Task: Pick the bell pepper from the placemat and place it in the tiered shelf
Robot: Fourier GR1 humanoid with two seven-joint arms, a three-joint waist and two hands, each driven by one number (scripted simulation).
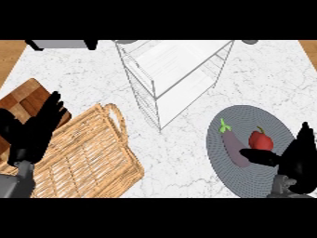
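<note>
A small red bell pepper (260, 139) with a green stem sits on the round grey placemat (240, 122) at the right. A purple eggplant (234, 144) lies just left of it on the same mat. The white wire tiered shelf (175, 73) stands at the top centre of the marble counter. My right hand (300, 161) is open at the mat's right edge, fingers straight and pointing up, thumb reaching towards the pepper from below it without touching. My left hand (29, 131) is open at the left, fingers up, resting over the board and basket.
A flat wicker basket (94, 153) lies at the lower left, partly over a wooden cutting board (13, 102). A grey appliance (63, 44) shows at the top left edge. Bare marble lies between the basket, shelf and placemat.
</note>
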